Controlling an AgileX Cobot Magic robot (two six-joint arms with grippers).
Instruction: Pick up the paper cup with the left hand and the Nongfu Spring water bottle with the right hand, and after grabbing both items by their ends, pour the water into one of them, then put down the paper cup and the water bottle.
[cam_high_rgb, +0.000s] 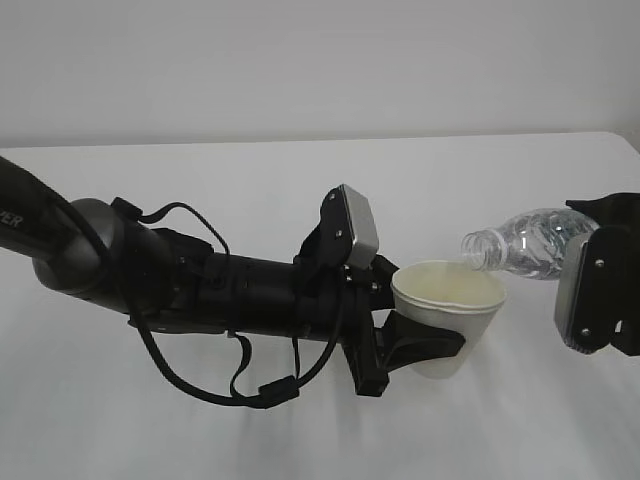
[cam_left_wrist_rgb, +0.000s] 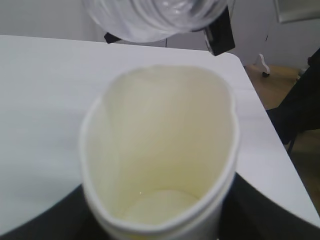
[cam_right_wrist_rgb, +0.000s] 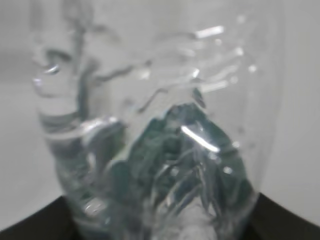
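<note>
My left gripper (cam_high_rgb: 428, 345) is shut on the white paper cup (cam_high_rgb: 450, 315) low on its wall and holds it upright above the table. In the left wrist view the cup (cam_left_wrist_rgb: 160, 145) is squeezed into an oval, its cream inside showing, with black fingers (cam_left_wrist_rgb: 272, 215) on either side. The Nongfu Spring water bottle (cam_high_rgb: 528, 242) lies tipped almost level, its open neck over the cup's right rim. My right gripper (cam_high_rgb: 596, 245) is shut on its base end. The bottle (cam_right_wrist_rgb: 150, 125) fills the right wrist view, clear and ribbed with a green tint. No water stream shows.
The white table (cam_high_rgb: 300, 180) stretches under both arms, with a plain wall behind. In the left wrist view the table's far right corner (cam_left_wrist_rgb: 235, 60) gives way to a brown floor (cam_left_wrist_rgb: 272, 85) and a dark object (cam_left_wrist_rgb: 300, 105).
</note>
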